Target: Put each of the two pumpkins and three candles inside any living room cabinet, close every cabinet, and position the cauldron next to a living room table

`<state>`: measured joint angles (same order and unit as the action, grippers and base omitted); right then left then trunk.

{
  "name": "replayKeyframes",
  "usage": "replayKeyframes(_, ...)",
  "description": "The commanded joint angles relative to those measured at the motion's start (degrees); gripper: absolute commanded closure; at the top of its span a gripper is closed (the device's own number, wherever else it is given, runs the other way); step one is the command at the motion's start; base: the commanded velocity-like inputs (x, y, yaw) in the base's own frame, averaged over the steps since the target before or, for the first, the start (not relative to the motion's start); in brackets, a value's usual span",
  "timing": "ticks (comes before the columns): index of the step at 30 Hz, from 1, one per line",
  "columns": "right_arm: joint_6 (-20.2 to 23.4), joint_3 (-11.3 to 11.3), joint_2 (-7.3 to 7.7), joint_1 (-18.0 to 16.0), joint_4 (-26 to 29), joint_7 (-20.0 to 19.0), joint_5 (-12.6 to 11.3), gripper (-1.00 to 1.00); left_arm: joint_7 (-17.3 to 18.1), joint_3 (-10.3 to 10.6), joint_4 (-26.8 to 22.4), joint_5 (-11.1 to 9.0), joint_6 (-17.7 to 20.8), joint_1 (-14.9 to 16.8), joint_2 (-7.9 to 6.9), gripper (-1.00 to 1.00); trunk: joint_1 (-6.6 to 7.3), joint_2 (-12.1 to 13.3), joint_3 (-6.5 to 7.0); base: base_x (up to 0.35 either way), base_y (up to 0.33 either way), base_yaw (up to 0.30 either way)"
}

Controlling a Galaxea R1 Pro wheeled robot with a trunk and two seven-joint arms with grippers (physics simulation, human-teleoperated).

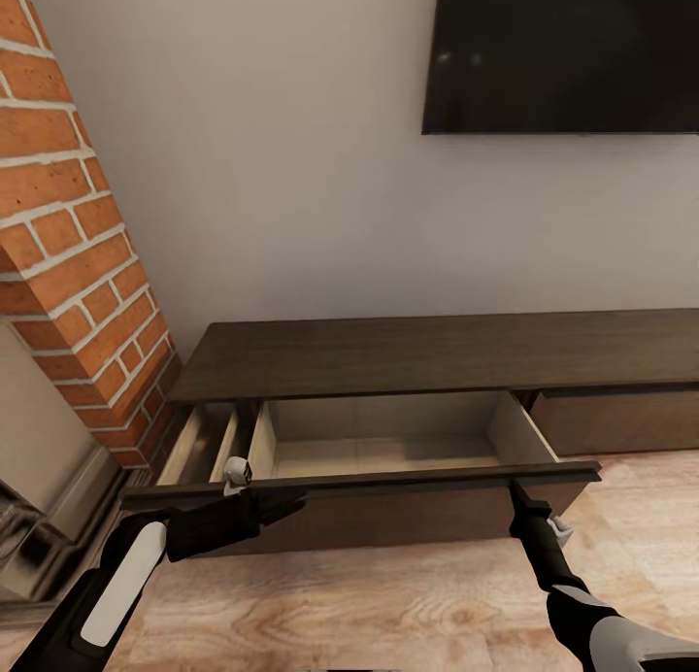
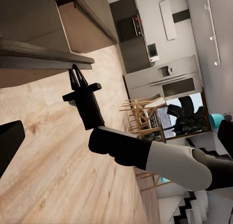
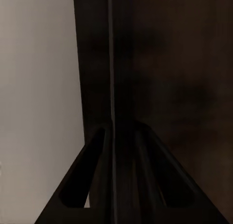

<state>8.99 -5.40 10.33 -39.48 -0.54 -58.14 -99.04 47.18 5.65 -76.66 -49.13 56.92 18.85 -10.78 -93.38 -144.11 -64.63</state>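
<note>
Cabinet (image 1: 408, 356) sits low against wall under dark screen (image 1: 563, 50), brick fireplace (image 1: 68, 254) at its left. Wide drawer (image 1: 388, 483) pulled out, pale interior bare. My right gripper (image 1: 517, 494) at drawer front's top edge, fingers pressed together on either side of it. My left gripper (image 1: 282, 502) lies along same front; its fingers are open.

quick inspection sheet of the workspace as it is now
surface: pale wood plank floor; flat top of the unit bare
job's things: long low dark-brown wooden cabinet, its wide drawer pulled out, pale interior holding nothing; nothing seen of pumpkins, candles, cauldron
clutter: nothing seen
grippers: left gripper at the drawer front's left part; right gripper at its top edge, right end, fingers close together
cables: nothing seen
surroundings: red brick chimney, black wall-mounted screen, grey wall
</note>
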Motion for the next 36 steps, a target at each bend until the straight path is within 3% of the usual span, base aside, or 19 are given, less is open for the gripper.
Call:
replayKeyframes(1, 0.68, -3.39, -0.02, 0.02, -2.18, -0.22, -0.11, 1.00, 0.11, 0.06, 0.02, -0.08, 0.21, 0.05, -0.03, -1.00, 0.00, -0.01, -0.06, -0.007, 0.000, 0.000)
replayKeyframes(36, 0.76, -3.39, 0.02, 0.02, -2.18, -0.22, -0.10, 1.00, 0.11, 0.06, 0.02, -0.09, 0.21, 0.05, -0.03, -1.00, 0.00, -0.01, -0.06, -0.080, 0.000, 0.000)
